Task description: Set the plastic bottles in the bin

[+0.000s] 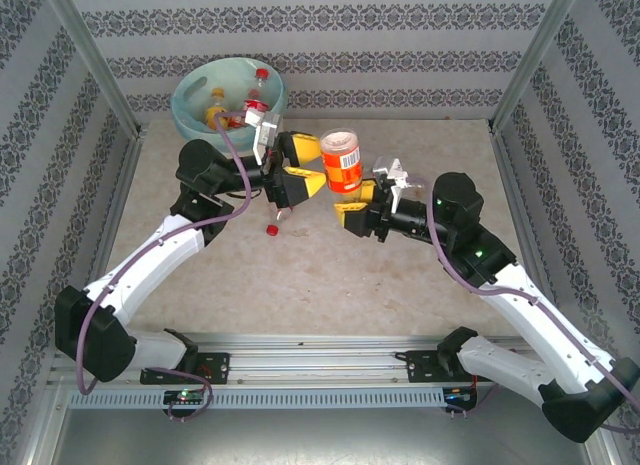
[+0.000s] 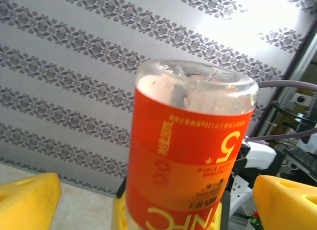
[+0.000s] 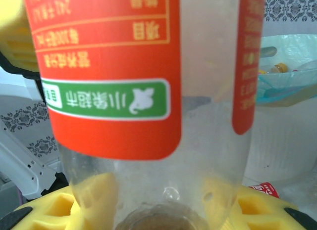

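Just right of the round cream bin with teal liner (image 1: 182,103), the left gripper (image 1: 308,165) is standing wide open and empty, its 2 yellow fingers (image 2: 29,200) flanking the clear orange-labelled plastic bottle (image 1: 342,163). Further right, the right gripper (image 1: 358,200) is clamping the upturned bottle's neck. This is looking like a handover: the left needs closing before the right releases

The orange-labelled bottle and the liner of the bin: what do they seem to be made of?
Bottle: probably clear glossy plastic; one sees through its bare part, and highlights shine there. Label: printed film, it seems, smooth and wrapped tight. Liner: thin teal plastic film, apparently; translucent, with soft wrinkles.
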